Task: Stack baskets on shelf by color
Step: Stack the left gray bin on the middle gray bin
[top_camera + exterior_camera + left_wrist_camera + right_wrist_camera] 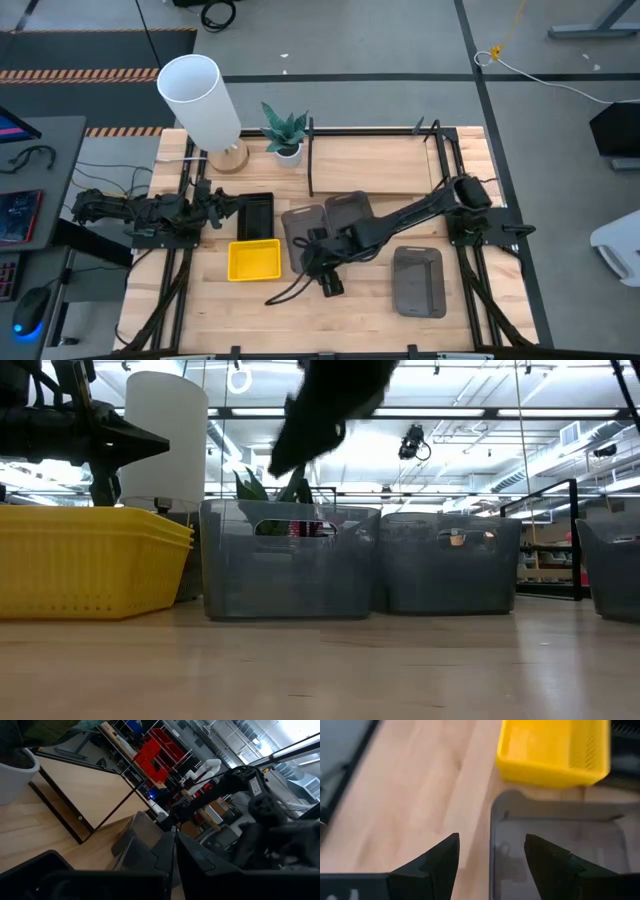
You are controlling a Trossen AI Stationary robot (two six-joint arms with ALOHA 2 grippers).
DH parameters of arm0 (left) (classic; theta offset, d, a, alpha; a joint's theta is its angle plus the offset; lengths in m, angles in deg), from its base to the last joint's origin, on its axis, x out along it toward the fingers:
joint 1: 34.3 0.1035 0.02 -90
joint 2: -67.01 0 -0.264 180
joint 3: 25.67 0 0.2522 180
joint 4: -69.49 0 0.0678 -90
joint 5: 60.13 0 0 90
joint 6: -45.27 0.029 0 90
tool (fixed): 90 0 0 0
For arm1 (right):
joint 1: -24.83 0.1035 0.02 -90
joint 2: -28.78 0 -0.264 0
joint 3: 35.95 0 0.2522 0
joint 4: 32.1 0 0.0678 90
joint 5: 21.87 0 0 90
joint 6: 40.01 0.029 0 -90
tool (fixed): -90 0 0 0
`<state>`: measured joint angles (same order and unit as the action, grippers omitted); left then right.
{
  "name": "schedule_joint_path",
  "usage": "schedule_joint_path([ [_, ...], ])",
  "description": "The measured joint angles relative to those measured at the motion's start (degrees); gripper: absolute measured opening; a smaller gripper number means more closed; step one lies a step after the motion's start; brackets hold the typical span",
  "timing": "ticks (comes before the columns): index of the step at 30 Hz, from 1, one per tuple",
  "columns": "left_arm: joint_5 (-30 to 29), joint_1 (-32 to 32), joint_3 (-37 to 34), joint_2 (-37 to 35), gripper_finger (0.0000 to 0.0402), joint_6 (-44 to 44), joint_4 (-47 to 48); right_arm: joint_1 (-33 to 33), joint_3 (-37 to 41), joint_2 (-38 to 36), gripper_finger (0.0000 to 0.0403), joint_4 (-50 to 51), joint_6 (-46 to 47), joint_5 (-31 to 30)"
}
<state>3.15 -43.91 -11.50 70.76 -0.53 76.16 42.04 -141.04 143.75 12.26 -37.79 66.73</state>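
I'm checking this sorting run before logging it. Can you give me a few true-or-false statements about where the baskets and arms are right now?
1. The yellow basket sits on the table in front of the black mesh basket. True.
2. The right end effector is shut on a yellow basket. False: it is open, above the rim of a dark grey basket.
3. A grey basket lies apart at the table's right. True.
4. The shelf already holds all the baskets. False: its board is bare.
5. The left end effector is near the black mesh basket. True.

shelf at table's back, baskets before it, lamp left
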Motion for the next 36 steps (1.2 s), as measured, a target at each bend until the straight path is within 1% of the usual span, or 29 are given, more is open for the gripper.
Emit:
schedule_joint_path([
  [6,0.0,0.0,0.0,0.0,0.0035,0.0,0.0,0.1,-0.1,3.6,0.0217,0.2,-0.9,1.4],
  [13,0.0,0.0,0.0,0.0,0.0030,0.0,0.0,-0.4,-0.1,6.2,0.0181,-0.9,-2.5,0.8],
  [18,0.0,0.0,0.0,0.0,0.0026,0.0,-0.2,-1.0,0.0,8.2,0.0155,-0.4,-2.8,2.0],
  [24,0.0,0.0,0.0,0.0,0.0033,0.0,0.2,-1.2,0.1,8.8,0.0124,-0.9,-2.5,3.6],
  [28,0.0,0.0,0.0,0.0,0.0036,0.0,0.1,-1.2,-0.5,8.8,0.0094,-0.1,-2.5,5.2],
  [36,0.0,0.0,0.0,0.0,0.0026,0.0,0.1,-1.3,-0.6,8.8,0.0011,0.2,-3.5,7.0],
])
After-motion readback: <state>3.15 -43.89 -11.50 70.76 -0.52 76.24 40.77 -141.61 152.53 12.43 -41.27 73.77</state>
